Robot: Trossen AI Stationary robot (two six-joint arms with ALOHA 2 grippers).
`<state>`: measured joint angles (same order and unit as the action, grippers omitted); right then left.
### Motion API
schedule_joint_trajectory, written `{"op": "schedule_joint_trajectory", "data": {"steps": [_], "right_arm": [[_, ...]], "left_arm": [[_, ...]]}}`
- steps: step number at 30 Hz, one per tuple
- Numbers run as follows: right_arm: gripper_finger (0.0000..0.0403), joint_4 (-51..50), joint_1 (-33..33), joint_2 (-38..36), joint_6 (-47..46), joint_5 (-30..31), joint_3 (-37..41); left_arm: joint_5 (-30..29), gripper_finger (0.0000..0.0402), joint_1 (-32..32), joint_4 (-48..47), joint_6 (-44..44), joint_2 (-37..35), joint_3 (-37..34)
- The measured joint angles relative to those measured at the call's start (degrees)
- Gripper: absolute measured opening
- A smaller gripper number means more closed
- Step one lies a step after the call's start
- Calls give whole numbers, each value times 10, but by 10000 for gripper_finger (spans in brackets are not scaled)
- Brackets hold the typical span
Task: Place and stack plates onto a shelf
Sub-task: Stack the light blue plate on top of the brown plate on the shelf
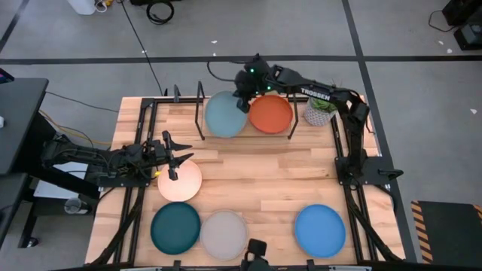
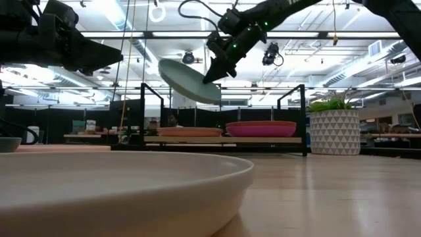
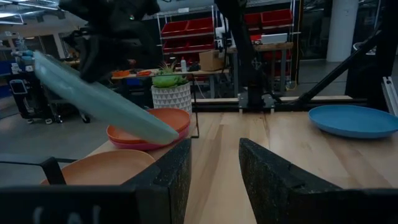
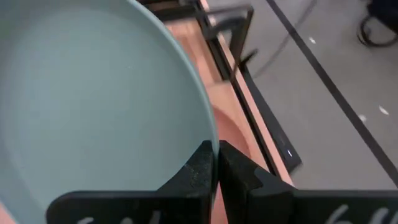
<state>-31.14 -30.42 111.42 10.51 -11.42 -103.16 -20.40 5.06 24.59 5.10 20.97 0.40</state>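
From above, the right gripper (image 1: 242, 103) was clamped on the rim of the pale aqua plate (image 1: 225, 114), holding it over the left half of the shelf (image 1: 202, 113); the orange plate (image 1: 270, 113) lay in the shelf's right half, the potted plant (image 1: 319, 111) just beside that end; the left gripper (image 1: 172, 158) stood open at the edge of the cream plate (image 1: 179, 181), nearer the camera side than the shelf; the teal plate (image 1: 175, 228), grey plate (image 1: 224, 235) and blue plate (image 1: 320, 230) lay well apart from the shelf along the near edge. From table height, the aqua plate (image 2: 189, 81) hung tilted above the shelf (image 2: 223, 139), with a peach plate (image 2: 189, 131) beneath it and a magenta plate (image 2: 261, 128) under the orange one. The left wrist view showed its fingers (image 3: 168, 180) spread, nothing between them. The right wrist view showed its fingers (image 4: 202, 163) pinching the aqua plate's (image 4: 93, 106) rim.
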Motion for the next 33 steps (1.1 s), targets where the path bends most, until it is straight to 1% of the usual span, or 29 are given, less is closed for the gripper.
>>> {"op": "schedule_joint_trajectory", "data": {"steps": [3, 7, 12, 16, 20, 25, 33], "right_arm": [[23, 45, -11, 0, 1, -35, 13], [23, 87, -20, 0, 2, -48, 42], [23, 122, -24, 0, 0, -35, 89], [23, 140, -27, 1, 0, -24, 108], [23, 169, -30, 1, -3, 3, 136], [23, 210, -38, 0, -19, 8, 160], [29, 218, -47, 1, -35, 0, 179]], "left_arm": [[0, 141, 0, 0, 0, 0, 0], [0, 141, 0, 0, 0, 0, 0], [0, 141, 0, 0, 1, 0, 0], [0, 141, 0, 5, 5, 0, 0], [0, 141, 0, 7, 5, 0, 0], [0, 141, 0, 7, 7, 0, 0], [0, 141, 0, 8, 7, 0, 0]]}}
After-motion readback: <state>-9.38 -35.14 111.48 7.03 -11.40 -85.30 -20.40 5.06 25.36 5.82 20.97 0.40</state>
